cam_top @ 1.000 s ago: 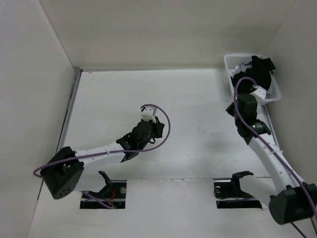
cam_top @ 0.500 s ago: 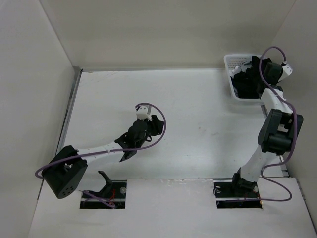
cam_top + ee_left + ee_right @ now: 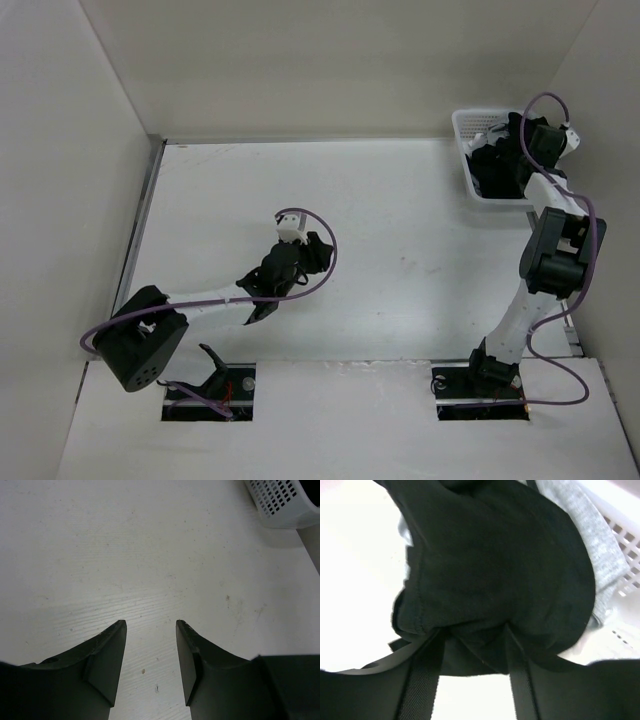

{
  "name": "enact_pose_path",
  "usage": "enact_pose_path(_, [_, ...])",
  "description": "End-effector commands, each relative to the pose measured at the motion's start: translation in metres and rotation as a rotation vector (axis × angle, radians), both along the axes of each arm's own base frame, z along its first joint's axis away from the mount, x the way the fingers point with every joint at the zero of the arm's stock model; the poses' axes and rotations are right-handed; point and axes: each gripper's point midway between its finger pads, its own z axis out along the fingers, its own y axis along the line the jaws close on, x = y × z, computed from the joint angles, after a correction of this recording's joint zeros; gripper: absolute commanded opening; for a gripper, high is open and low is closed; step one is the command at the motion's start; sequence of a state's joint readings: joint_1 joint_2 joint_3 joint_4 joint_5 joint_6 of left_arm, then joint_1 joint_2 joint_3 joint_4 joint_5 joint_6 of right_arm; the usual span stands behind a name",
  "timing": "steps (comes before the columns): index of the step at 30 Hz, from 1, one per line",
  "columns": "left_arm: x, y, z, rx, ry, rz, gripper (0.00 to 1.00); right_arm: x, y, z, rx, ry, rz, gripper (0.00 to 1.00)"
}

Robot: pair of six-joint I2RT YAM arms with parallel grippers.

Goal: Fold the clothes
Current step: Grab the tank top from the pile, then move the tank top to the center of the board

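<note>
Swung over the slotted basket (image 3: 625, 535), right gripper (image 3: 472, 630) gapes astride crumpled black clothes (image 3: 495, 555); left gripper (image 3: 150, 625) gapes.

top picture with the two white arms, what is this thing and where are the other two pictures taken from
These are two robot arms bolted at the near edge of a white table. The top picture looks down from above and behind them. The other two come from cameras on the wrists, so each shows its own gripper's dark fingers. The left gripper is open above the table, holding nothing. The right gripper reaches into a white basket at the far right corner; its jaws stand apart around a fold of the black garment, not closed on it. A light grey garment lies beside it in the basket.
</note>
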State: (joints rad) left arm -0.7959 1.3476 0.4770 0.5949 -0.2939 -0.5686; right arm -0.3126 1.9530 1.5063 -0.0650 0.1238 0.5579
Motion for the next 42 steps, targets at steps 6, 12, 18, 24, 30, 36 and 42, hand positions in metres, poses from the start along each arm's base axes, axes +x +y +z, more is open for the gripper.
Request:
enact_pose_path(6, [0.003, -0.001, 0.019, -0.071, -0.05, -0.003, 0.43, 0.025, -0.01, 0.037, -0.018, -0.112, 0.004, 0.13])
enact_pose_path(12, [0.004, 0.001, 0.021, -0.077, -0.055, 0.001, 0.43, -0.004, 0.003, 0.107, -0.068, -0.265, 0.008, 0.0])
enact_pose_path(18, [0.003, 0.003, 0.025, -0.087, -0.065, 0.006, 0.42, -0.084, 0.095, 0.258, -0.142, -0.597, 0.148, 0.01])
enact_pose_path(24, [0.001, 0.021, 0.056, -0.135, -0.116, 0.044, 0.41, -0.182, 0.217, 0.357, -0.143, -0.809, 0.427, 0.02])
enact_pose_path(30, [-0.002, 0.072, 0.1, -0.221, -0.187, 0.187, 0.41, -0.239, 0.31, 0.376, -0.036, -0.874, 0.707, 0.06])
enact_pose_path(36, [-0.002, 0.117, 0.092, -0.259, -0.146, 0.301, 0.41, -0.194, 0.395, 0.226, 0.077, -0.604, 0.889, 0.08])
enact_pose_path(42, [0.009, 0.139, 0.06, -0.269, -0.041, 0.36, 0.41, -0.121, 0.446, 0.108, 0.159, -0.382, 0.997, 0.31])
